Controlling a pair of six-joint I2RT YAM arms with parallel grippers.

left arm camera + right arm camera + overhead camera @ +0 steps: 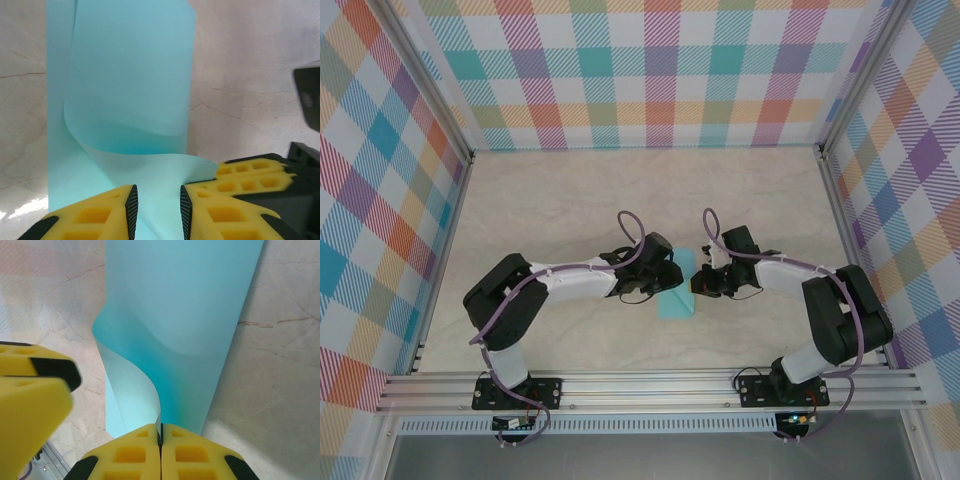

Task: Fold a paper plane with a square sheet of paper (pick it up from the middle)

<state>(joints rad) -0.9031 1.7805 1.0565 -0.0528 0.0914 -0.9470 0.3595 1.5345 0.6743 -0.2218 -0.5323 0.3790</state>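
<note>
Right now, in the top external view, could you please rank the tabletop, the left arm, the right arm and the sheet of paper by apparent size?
1. tabletop
2. left arm and right arm: they look alike, so I won't rank them
3. sheet of paper

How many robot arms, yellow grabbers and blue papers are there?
Robot arms: 2 (left arm, right arm)
Yellow grippers: 2 (left gripper, right gripper)
Turquoise papers: 1 (square sheet of paper)
Total: 5
</note>
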